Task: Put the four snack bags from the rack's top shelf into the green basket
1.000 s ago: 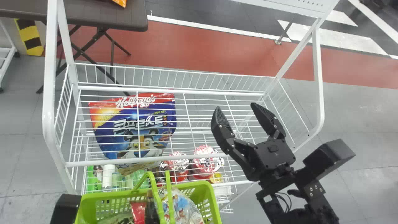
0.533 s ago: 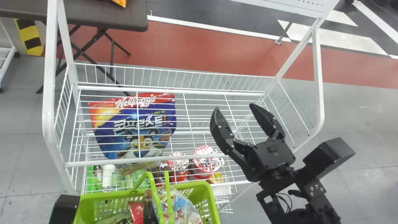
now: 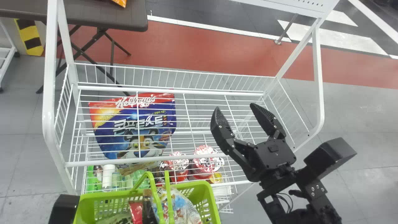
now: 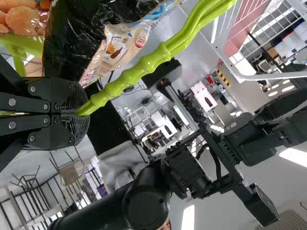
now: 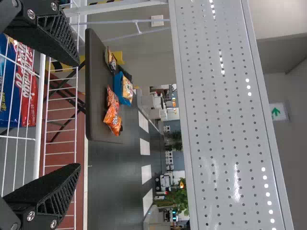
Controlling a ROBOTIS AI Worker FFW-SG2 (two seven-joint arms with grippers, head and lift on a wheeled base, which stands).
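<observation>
Snack bags, among them a red one [image 3: 136, 211] and a clear-and-white one [image 3: 183, 207], lie in the green basket [image 3: 206, 194] in front of the rack. At the basket's left, the left gripper [image 3: 63, 208] shows only as a black housing in the head view; in the left wrist view the left gripper [image 4: 79, 114] is shut on the green handle [image 4: 144, 64]. My right gripper [image 3: 234, 113] is spread open above the right part of the rack's wire shelf [image 3: 202, 93], nothing between its fingers; the right wrist view shows the same gripper [image 5: 76, 115] open.
A large blue-and-red cereal bag [image 3: 136, 124] lies beneath the shelf wires. Lower down are red-topped tubs [image 3: 206, 165] and bottles [image 3: 108, 175]. White posts [image 3: 49, 93] frame the rack. Behind stands a brown table [image 3: 105, 15] with snack bags [image 5: 112, 117].
The basket has shifted very slightly left, with a small movement among the bags in it. My right gripper has stayed almost in place, open throughout.
</observation>
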